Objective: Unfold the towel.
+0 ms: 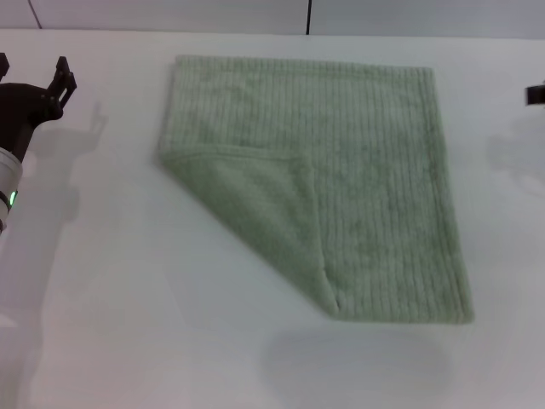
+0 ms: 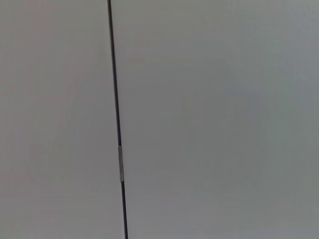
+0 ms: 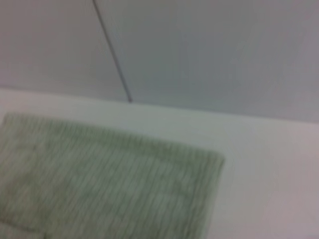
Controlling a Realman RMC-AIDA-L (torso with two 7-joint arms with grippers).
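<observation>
The pale sage-green ribbed towel (image 1: 341,170) lies flat on the white table (image 1: 128,298). Its near-left corner is folded over diagonally onto the towel, making a triangular flap (image 1: 255,213). My left gripper (image 1: 34,77) is at the far left, raised and well clear of the towel, its dark fingers apart and empty. Only a sliver of my right gripper (image 1: 536,94) shows at the right edge, apart from the towel. The right wrist view shows a far corner of the towel (image 3: 99,174). The left wrist view shows only a grey wall with a dark seam (image 2: 117,124).
A grey wall panel with a dark vertical seam (image 1: 307,17) runs along the table's far edge. Bare white table lies around the towel on all sides.
</observation>
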